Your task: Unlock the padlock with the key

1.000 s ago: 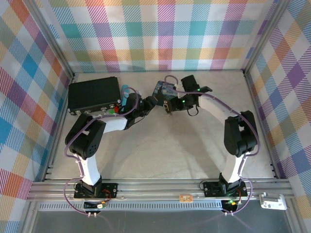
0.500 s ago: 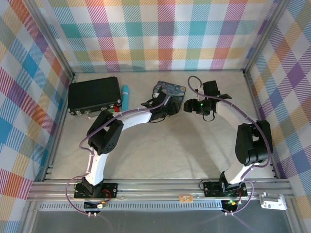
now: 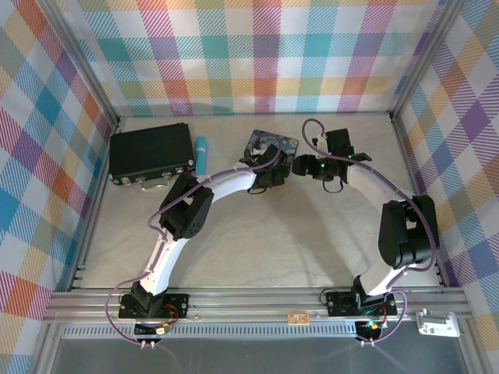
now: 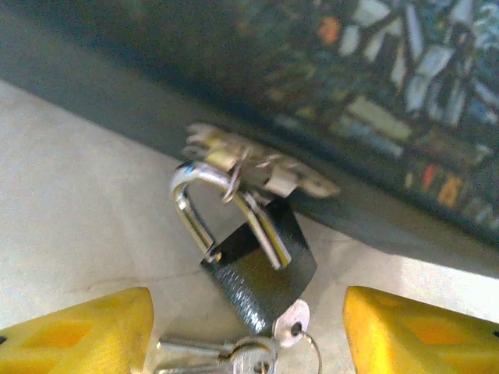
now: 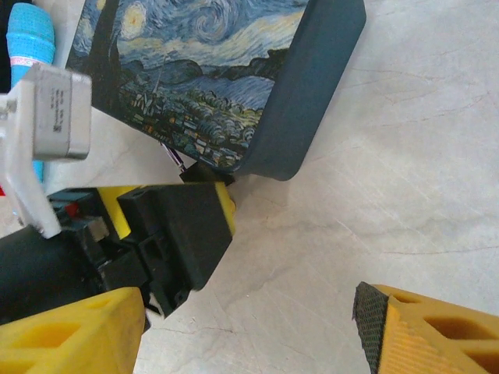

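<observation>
Padlock [image 4: 261, 269] hangs on hasp [image 4: 257, 167], key [image 4: 294, 322] at base; left fingers [image 4: 78, 335], right fingers [image 5: 70, 335] spread, empty; skewed closing could dislodge key.

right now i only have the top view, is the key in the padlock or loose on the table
observer: it's in. In the left wrist view the key has its head sticking out of the bottom of the padlock, and spare keys hang off its ring.
operator: is the left gripper on it
observer: no. The left gripper is open, with its yellow fingers wide on either side of the padlock and not closed on the key.
operator: is the padlock off the box
observer: no. The shackle is threaded through the hasp on the edge of the box. I can't tell if it has popped.
</observation>
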